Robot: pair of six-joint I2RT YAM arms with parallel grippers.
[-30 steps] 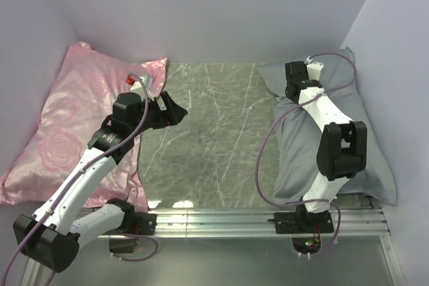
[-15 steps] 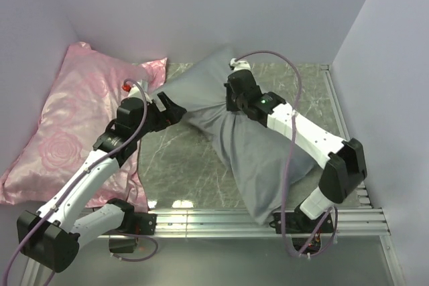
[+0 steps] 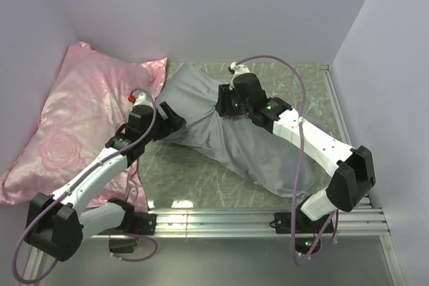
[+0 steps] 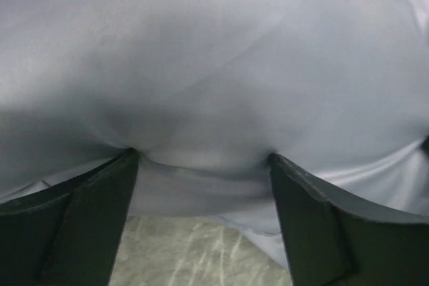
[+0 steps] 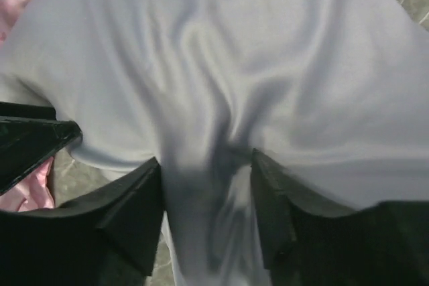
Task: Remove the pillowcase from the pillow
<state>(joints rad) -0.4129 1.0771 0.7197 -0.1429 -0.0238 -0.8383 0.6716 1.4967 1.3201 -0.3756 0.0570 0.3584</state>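
The shiny grey-blue pillowcase [image 3: 251,149] lies plump across the middle of the table, its narrow end toward the pink pillow. The pillow is hidden inside it. My right gripper [image 3: 226,102] rests on its far upper part. In the right wrist view this gripper [image 5: 206,159] is open, and a slack ridge of the pillowcase [image 5: 234,45] runs between its fingers. My left gripper [image 3: 173,120] meets the cover's left end. In the left wrist view it [image 4: 201,155] is open wide, both tips touching the pillowcase [image 4: 214,65], which bulges between them.
A pink rose-patterned satin pillow [image 3: 74,118] fills the left side, under my left arm. Lilac walls close in at the back and on both sides. A metal rail [image 3: 221,219] runs along the near edge. Marble tabletop [image 3: 181,172] shows in front of the pillowcase.
The right arm dragged the pillowcase from the right side to the table's middle, then its jaws came apart. The left gripper moved down onto the cover's left end.
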